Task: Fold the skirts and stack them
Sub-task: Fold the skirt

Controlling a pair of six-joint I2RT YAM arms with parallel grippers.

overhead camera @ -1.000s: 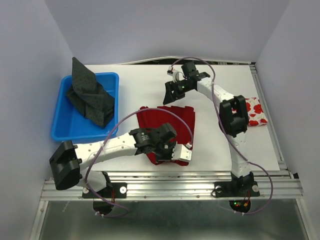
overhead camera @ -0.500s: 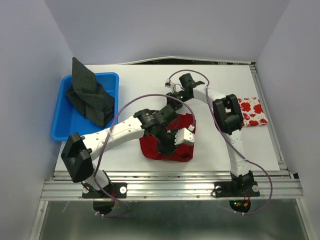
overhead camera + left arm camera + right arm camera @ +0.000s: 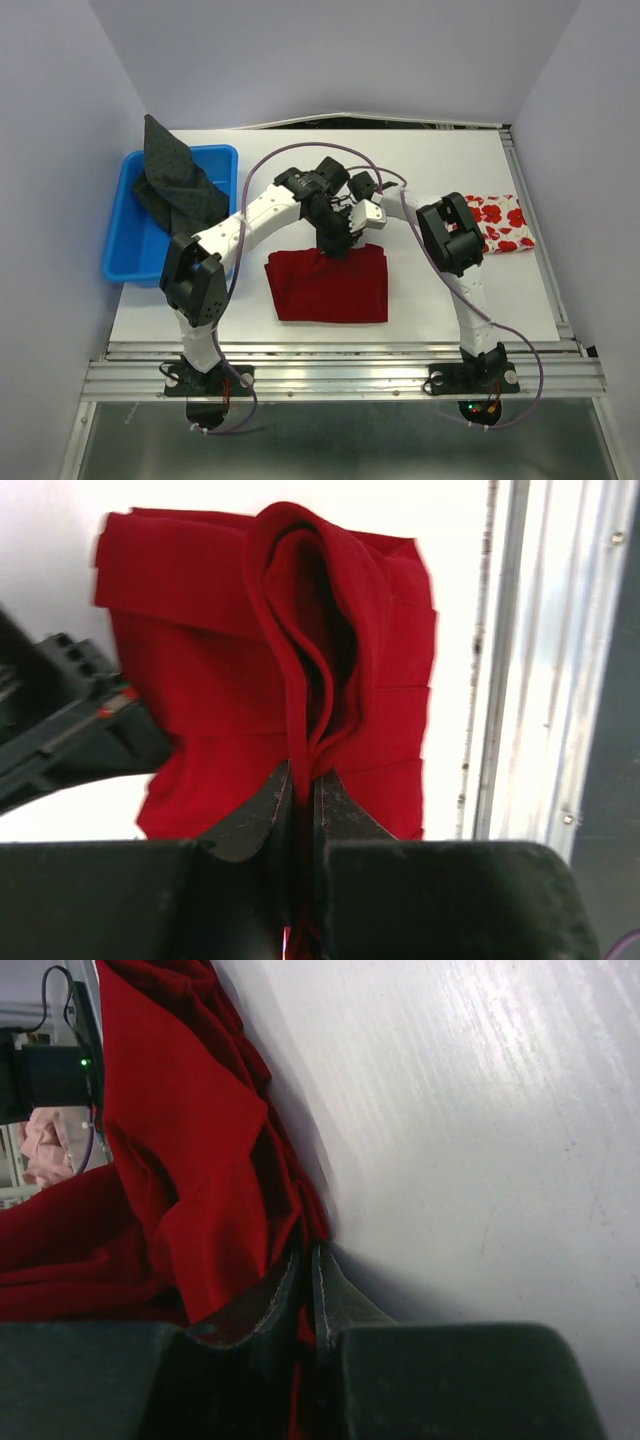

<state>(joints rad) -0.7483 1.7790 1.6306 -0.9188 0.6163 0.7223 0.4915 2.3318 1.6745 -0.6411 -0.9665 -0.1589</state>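
The deep-red skirt [image 3: 330, 288] lies folded at the table's middle front. My left gripper [image 3: 303, 780] is shut on a raised fold of it, with red cloth pinched between the jaws; in the top view it sits at the skirt's far edge [image 3: 338, 243]. My right gripper [image 3: 307, 1260] is shut on the red skirt's [image 3: 190, 1160] edge right beside the left one, and in the top view the left arm largely hides it. A white skirt with red flowers [image 3: 502, 222] lies folded at the right. The dark grey skirt [image 3: 178, 188] is heaped in the bin.
The blue plastic bin [image 3: 122, 245] stands at the left of the white table [image 3: 300, 150]. Both arms cross over the table's middle, with purple cables looping above them. A metal rail [image 3: 350, 375] runs along the near edge.
My left gripper has carried the red skirt's near edge away to the far edge, folding it over. My right gripper has come down beside it and closed on the cloth.
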